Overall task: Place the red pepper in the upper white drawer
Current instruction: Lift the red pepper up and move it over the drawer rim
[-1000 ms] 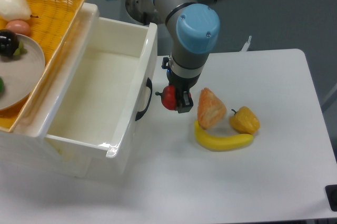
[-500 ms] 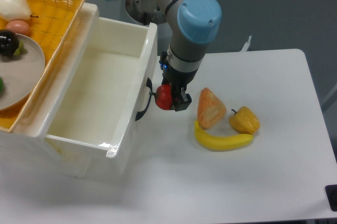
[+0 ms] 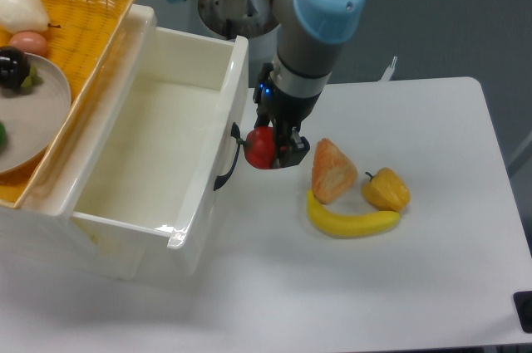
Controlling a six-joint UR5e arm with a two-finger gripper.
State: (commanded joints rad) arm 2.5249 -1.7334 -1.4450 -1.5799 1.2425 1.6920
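While the red pepper (image 3: 259,147) hangs above the table (image 3: 432,278), it sits clamped in the gripper (image 3: 270,149), whose jaws are clenched on it from either side. The pepper is just outside the front panel of the upper white drawer (image 3: 158,154), close beside the black handle (image 3: 228,159) at about 9 o'clock from it; whether it touches the handle cannot be told. The drawer stands pulled out, its glossy white inside bare and open to the top.

At about 3 o'clock from the pepper, near it on the table, lies an orange wedge of fruit (image 3: 333,171). A banana (image 3: 352,221) curves just under the wedge at 5 o'clock from the pepper, touching or nearly touching it. The yellow-orange pepper (image 3: 387,189) rests against the banana's right end, farther out at 4 o'clock.

Toward 10 o'clock, well apart from the pepper and behind the drawer, a yellow wicker basket (image 3: 91,4) holds a grey plate (image 3: 33,112), a white pear-shaped piece (image 3: 22,9), a pinkish egg-shaped piece (image 3: 29,41) and a dark purple piece (image 3: 12,66).
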